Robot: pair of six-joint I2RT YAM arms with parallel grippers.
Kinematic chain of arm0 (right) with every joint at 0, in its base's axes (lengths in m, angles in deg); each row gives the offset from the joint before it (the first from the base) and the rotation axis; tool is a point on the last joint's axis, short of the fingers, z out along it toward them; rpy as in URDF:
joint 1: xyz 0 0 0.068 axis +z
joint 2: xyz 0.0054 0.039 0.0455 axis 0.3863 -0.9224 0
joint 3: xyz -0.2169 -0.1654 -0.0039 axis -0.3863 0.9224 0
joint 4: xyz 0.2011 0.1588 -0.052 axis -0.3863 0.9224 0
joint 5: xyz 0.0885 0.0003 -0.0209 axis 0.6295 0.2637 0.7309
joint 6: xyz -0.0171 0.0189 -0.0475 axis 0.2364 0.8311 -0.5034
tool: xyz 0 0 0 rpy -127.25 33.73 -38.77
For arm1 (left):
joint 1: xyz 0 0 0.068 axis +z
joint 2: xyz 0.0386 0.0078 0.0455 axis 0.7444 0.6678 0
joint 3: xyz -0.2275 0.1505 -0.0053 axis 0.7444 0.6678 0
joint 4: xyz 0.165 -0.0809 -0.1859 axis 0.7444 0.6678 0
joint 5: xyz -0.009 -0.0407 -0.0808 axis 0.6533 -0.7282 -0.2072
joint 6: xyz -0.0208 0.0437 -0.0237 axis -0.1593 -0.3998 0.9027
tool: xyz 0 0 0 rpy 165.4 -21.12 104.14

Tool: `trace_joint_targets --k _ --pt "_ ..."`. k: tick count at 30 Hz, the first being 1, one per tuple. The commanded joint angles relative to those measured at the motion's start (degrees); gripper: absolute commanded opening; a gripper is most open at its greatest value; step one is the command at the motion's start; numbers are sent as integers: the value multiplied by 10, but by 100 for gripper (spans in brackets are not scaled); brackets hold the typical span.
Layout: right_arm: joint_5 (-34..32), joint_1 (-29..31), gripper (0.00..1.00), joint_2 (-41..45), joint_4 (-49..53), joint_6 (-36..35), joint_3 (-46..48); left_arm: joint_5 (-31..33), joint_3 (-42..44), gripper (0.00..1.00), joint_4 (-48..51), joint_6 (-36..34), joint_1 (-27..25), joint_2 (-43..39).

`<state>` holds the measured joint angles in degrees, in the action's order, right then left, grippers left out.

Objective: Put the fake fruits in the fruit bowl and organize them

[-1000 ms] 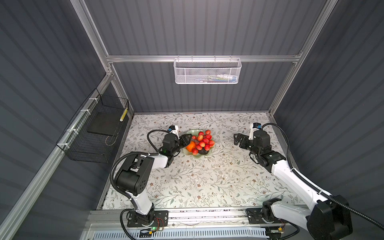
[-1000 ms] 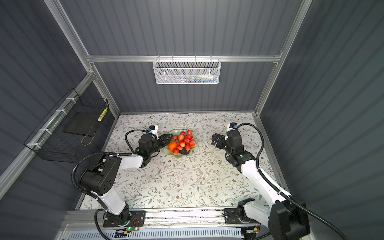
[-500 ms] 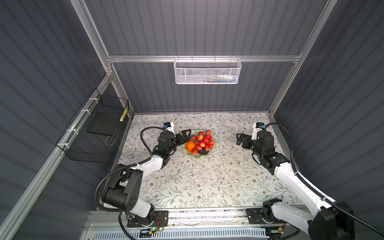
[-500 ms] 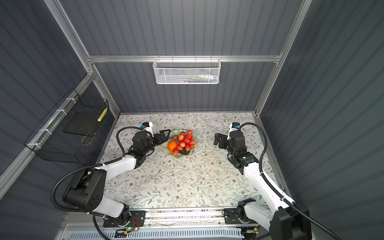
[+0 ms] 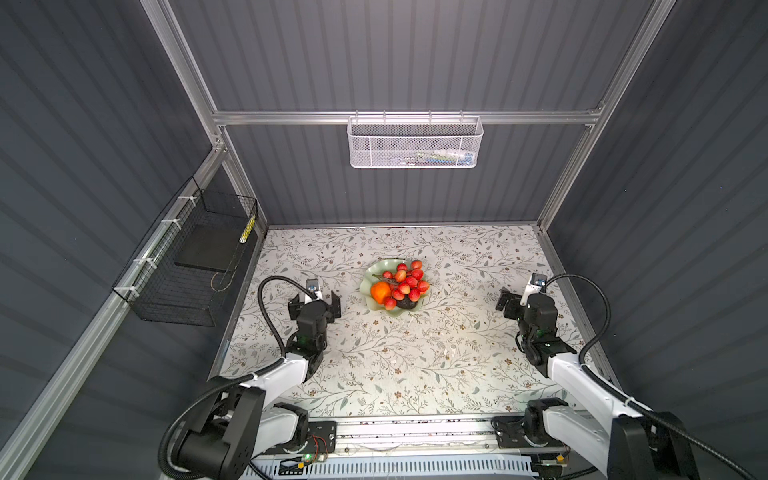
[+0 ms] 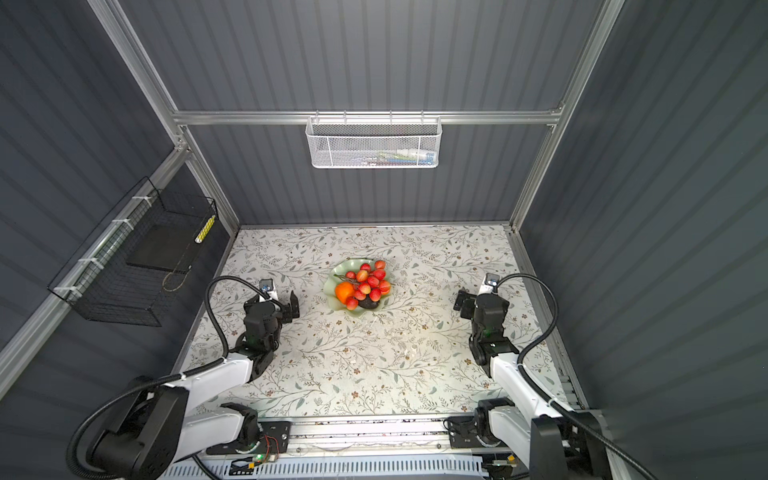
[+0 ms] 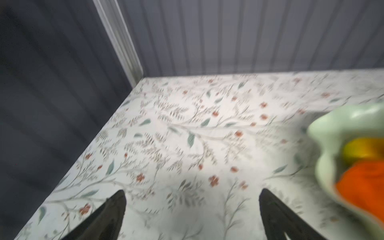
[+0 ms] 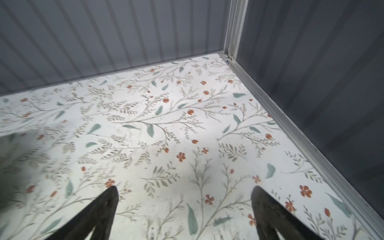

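In both top views the pale green fruit bowl (image 5: 367, 277) (image 6: 332, 286) sits mid-table. It holds a big orange (image 5: 380, 292) (image 6: 345, 292), a bunch of red berries (image 5: 406, 279) (image 6: 370, 281) and a dark avocado (image 5: 407, 305) (image 6: 368, 304). My left gripper (image 5: 315, 306) (image 6: 272, 306) stands open and empty to the left of the bowl, clear of it. In the left wrist view, blurred, the bowl's rim (image 7: 328, 128), the orange (image 7: 365, 182) and a yellow piece (image 7: 361, 148) lie off to one side of the gripper (image 7: 191, 193). My right gripper (image 5: 517, 301) (image 6: 473, 305) (image 8: 185, 189) is open and empty, far right of the bowl.
A white mesh basket (image 5: 415, 143) hangs on the back wall. On the left wall hangs a black wire basket (image 5: 195, 266). Walls close in the floral table (image 5: 395, 365) on three sides.
My left gripper opened at the bowl and drew back to the left. The right gripper slid a little further right.
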<state>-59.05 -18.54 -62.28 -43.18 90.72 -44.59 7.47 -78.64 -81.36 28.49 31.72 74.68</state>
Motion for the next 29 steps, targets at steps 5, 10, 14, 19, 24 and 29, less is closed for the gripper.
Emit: trace_joint_targets --k 5,10,14,19,24,29 --pt "63 -49 99 -129 -277 -54 23 -71 12 100 -228 21 102 137" --pt "113 -55 99 -233 -391 -67 32 -134 -21 100 -279 27 135 246" --pt "91 -53 99 -228 -339 -60 8 -125 -54 100 -216 27 135 246" --pt "93 -54 99 -225 -332 -60 8 -121 -89 100 -144 24 130 244" --pt "106 -58 99 -223 -312 -57 0 -120 -89 100 -148 23 128 245" --pt "135 -59 99 -220 -316 -67 4 -116 -89 100 -149 21 125 245"
